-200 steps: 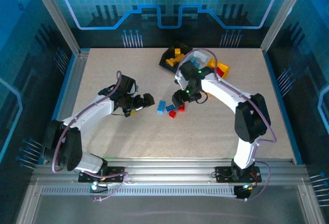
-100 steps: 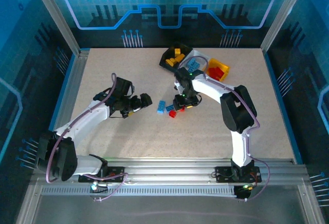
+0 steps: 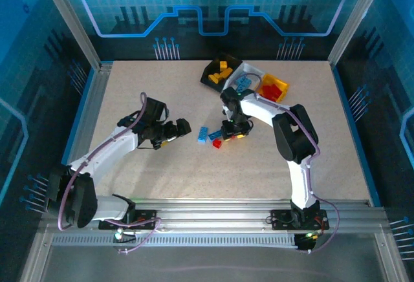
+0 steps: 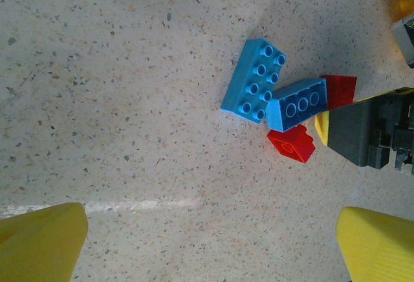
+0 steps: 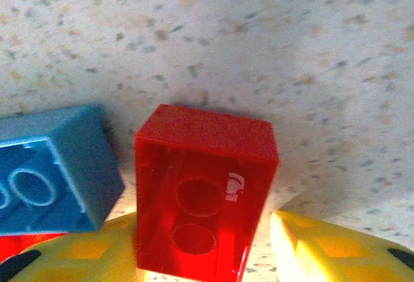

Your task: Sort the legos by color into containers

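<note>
One red lego (image 5: pixel 204 191) sits between parted fingers (image 5: pixel 323 249) of the right gripper (image 5: pixel 204 253) (blue lego (image 5: pixel 52 165) alongside).

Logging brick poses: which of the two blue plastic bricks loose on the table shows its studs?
The lighter blue eight-stud brick, on the left in the left wrist view; the darker blue brick touching it shows its hollow underside.

no text, label, brand or number can be read. the legos (image 4: pixel 253 80) show plain studs, and the blue back wall (image 3: pixel 213 10) at the top of the overhead view bears only line patterns.
</note>
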You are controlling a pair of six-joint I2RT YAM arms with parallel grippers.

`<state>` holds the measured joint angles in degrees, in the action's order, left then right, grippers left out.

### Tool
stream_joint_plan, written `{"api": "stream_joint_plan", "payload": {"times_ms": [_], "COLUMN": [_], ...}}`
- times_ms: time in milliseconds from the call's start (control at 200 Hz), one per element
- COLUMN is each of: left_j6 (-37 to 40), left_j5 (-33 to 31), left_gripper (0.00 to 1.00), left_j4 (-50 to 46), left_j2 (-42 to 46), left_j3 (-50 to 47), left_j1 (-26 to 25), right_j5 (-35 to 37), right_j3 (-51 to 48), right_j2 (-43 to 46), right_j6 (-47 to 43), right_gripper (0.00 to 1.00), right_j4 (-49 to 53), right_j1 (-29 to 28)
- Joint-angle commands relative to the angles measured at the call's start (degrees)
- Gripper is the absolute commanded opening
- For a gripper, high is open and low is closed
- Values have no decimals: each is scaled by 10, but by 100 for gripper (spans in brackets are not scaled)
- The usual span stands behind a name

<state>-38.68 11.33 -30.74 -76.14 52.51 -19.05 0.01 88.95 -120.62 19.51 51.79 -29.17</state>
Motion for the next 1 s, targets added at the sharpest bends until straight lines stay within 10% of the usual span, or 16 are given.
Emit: {"api": "stream_joint_plan", "payload": {"times_ms": [0,996], "left_j6": [7,-27], "left_j5": [0,13], "left_gripper": [99,99], "left_j4": [-2,23], "left_j2": [-9,-34], "left_j3": [9,18], "left_j1": [-4,-6], "right_j5": [29,54], "right_j3": [1,81], "right_j2": [5,-6], "right_j6": [4,-54], "right_gripper": [52,30], "right_j4": [3,28], "right_j1": [14,18]}}
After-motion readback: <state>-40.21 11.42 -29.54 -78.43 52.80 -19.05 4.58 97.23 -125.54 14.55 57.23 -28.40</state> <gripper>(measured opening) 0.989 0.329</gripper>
